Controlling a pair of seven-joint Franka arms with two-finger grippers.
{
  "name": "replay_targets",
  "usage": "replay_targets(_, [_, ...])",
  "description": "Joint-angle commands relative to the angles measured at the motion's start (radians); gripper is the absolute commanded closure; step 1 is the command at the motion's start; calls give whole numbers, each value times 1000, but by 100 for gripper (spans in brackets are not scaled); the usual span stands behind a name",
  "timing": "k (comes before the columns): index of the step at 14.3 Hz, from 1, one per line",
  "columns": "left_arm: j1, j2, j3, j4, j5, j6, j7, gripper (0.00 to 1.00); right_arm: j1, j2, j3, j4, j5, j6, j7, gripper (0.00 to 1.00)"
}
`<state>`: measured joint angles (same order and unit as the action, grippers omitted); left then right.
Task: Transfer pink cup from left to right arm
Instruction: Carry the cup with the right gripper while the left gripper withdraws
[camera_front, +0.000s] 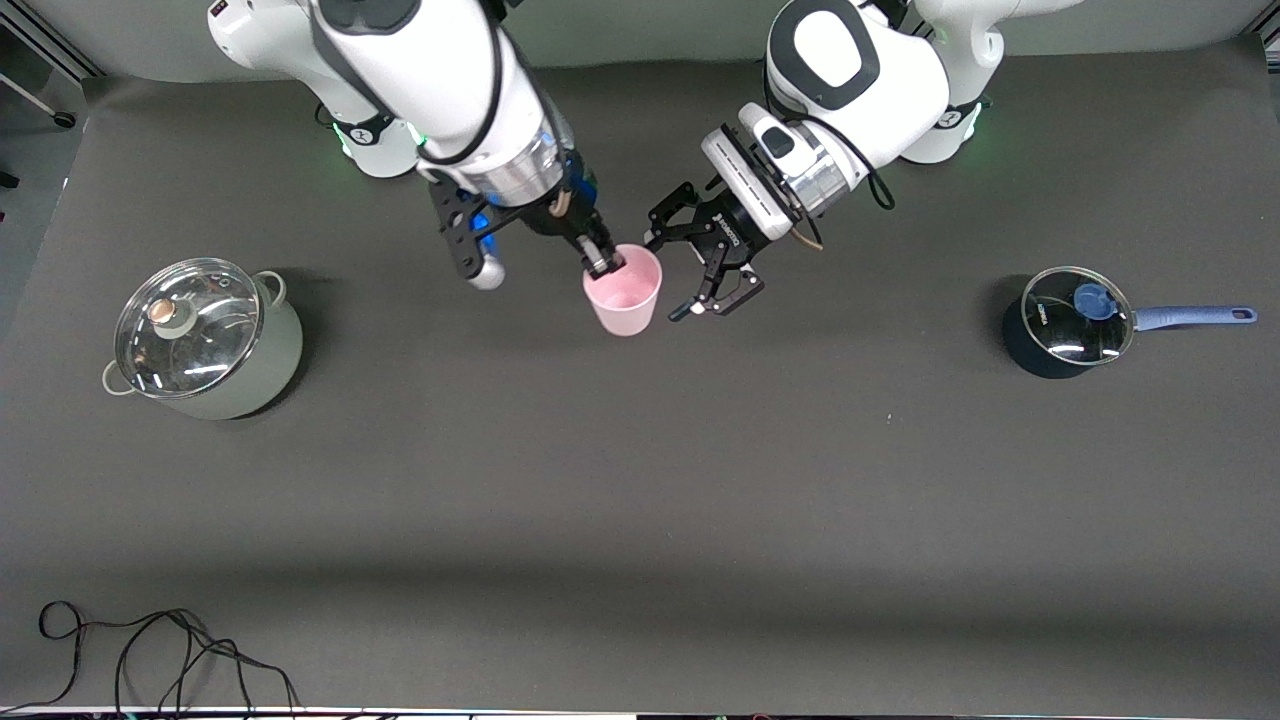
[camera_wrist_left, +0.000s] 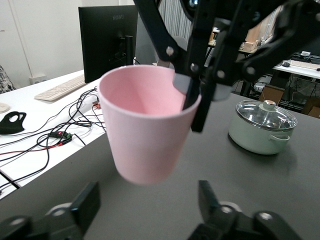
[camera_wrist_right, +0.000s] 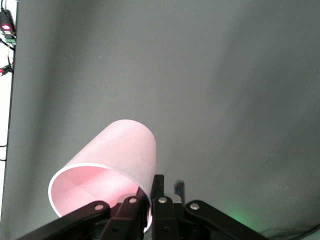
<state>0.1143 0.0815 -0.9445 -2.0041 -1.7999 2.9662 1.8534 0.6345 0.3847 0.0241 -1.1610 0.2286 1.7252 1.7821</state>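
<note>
Green lidded pot (camera_front: 205, 340) at right arm's end of table. Right gripper (camera_front: 602, 262) pinches rim of pink cup (camera_front: 624, 291), lifted over table middle. Left gripper (camera_front: 708, 268) beside cup, fingers spread, clear of it. Blue saucepan (camera_front: 1070, 322) at left arm's end.

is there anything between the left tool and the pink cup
Nothing: in the front view a bare gap of dark table separates the open left tool from the pink cup, which the right tool pinches by its rim.
</note>
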Motion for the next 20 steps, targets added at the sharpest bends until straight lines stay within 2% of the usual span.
replay_targets(1, [1, -2, 6, 14, -13, 7, -51, 1, -39, 11, 0, 34, 6, -27, -90, 100])
replay_targets(4, [13, 32, 41, 42, -4, 8, -85, 1, -93, 5, 0, 15, 9, -45, -264, 100])
replay_targets(7, [100, 85, 43, 39, 26, 1, -89, 1, -171, 5, -1, 11, 0, -151, -496, 100])
replay_targets(8, [151, 112, 38, 39, 49, -27, -91, 1, -200, 5, -1, 11, 0, -183, -566, 100])
replay_targets(10, [235, 141, 44, 35, 76, -163, -92, 1, -272, 2, 0, 0, 5, -234, -673, 100])
replay_targets(11, [289, 161, 43, 27, 126, -232, -94, 1, -315, 0, 0, -18, 11, -249, -738, 100])
replay_targets(13, [399, 172, 44, 7, 273, -400, -166, 1, -378, -9, -1, -46, 5, -283, -895, 100])
replay_targets(16, [525, 173, 46, 31, 654, -635, -493, 1, -403, -12, -53, -103, -6, -288, -1085, 100])
replay_targets(17, [562, 172, 47, 51, 750, -706, -579, 1, -403, -9, -79, -132, -29, -277, -1145, 100])
replay_targets(20, [657, 153, 49, 57, 955, -872, -712, 1, -414, -7, -90, -221, -124, -234, -1317, 100])
